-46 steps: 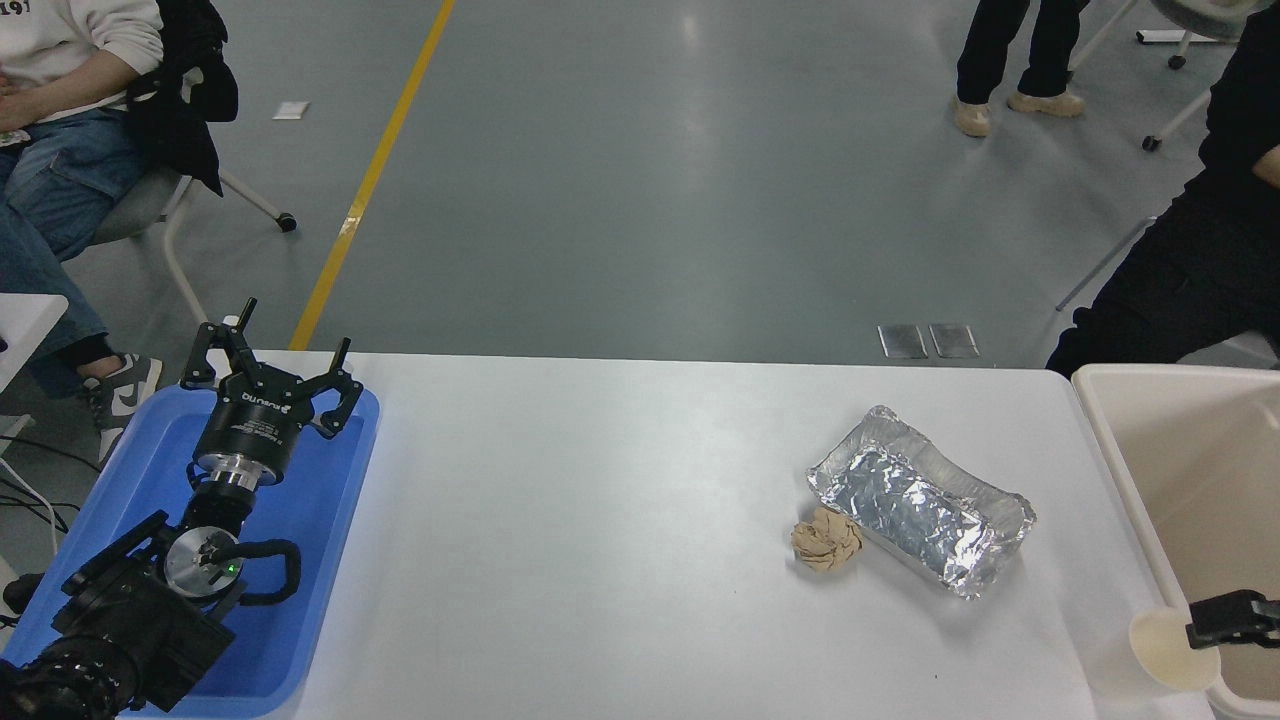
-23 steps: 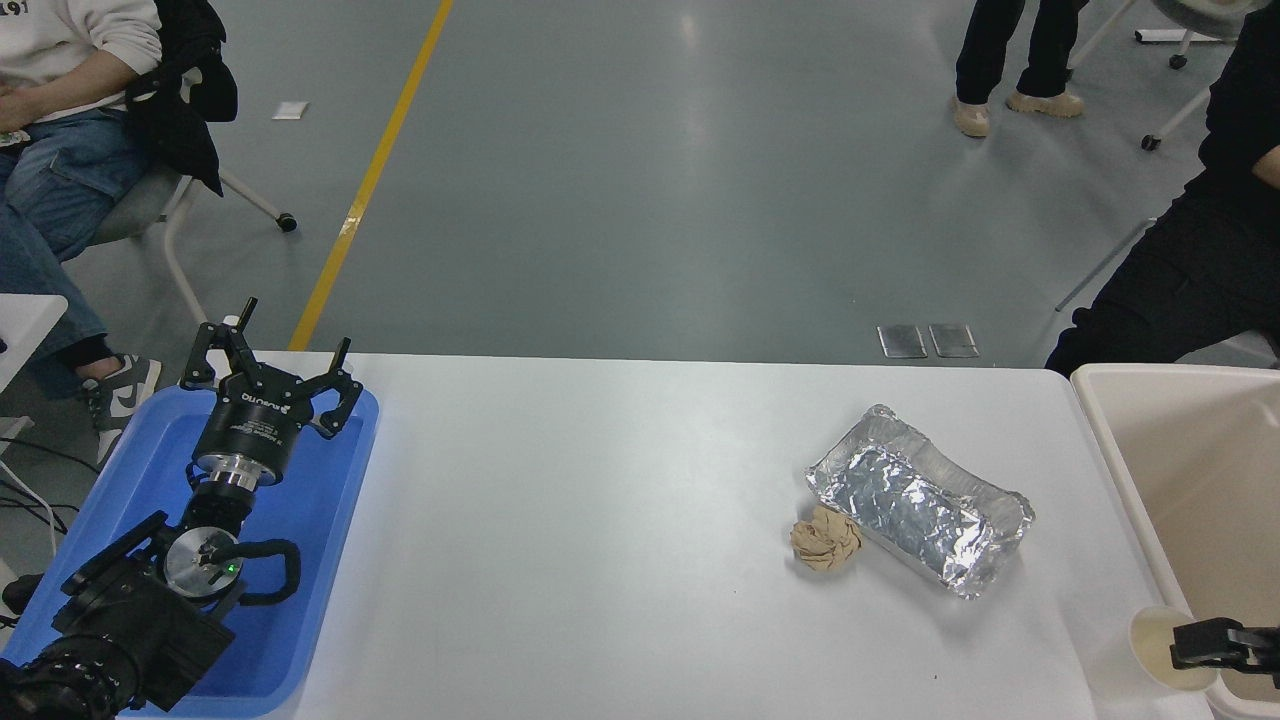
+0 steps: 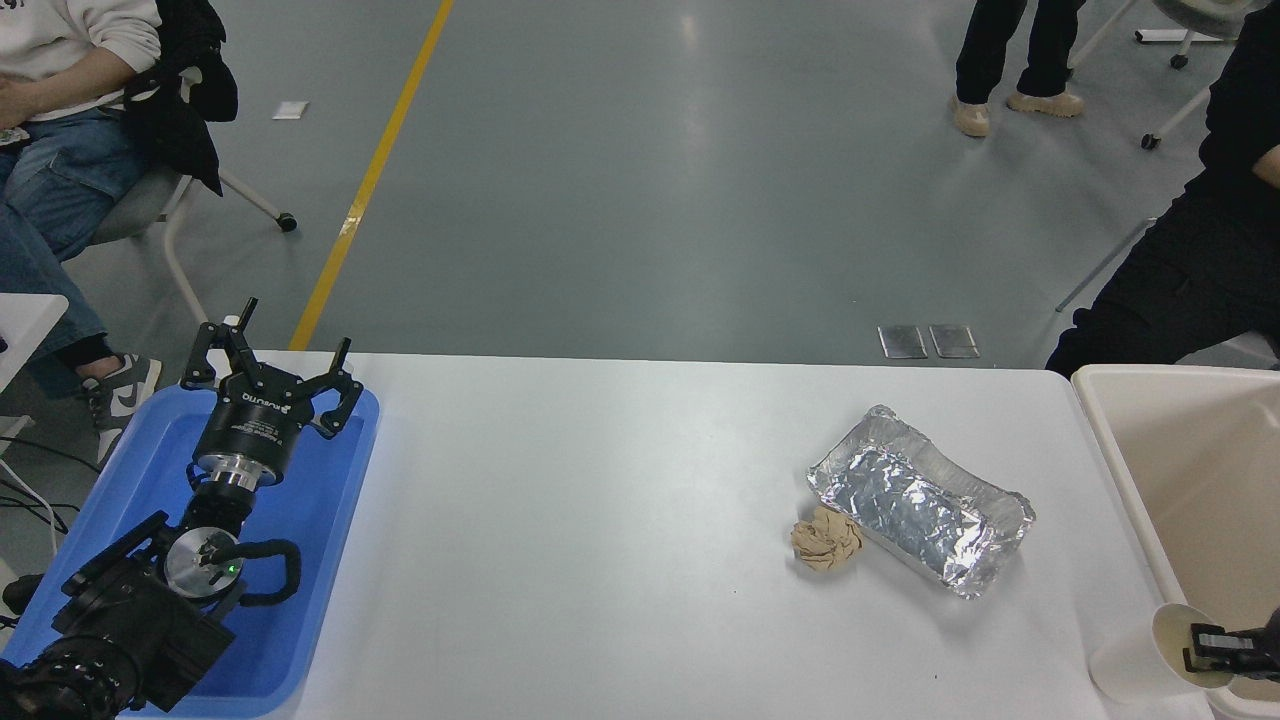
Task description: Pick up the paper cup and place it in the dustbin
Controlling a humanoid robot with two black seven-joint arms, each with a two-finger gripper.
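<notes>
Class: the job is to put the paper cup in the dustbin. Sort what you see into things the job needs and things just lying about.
Belongs to the job:
- small off-white tapered paper cup
- large beige plastic rectangular dustbin
- right black end effector, at the cup's rim

Just lying about:
- crumpled brown paper ball
- crinkled silver foil tray
- flat blue plastic tray
- parked left end effector

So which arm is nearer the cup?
Right. Its end effector is at the cup by the bin; the left end effector hangs over the blue tray, far across the table.
</notes>
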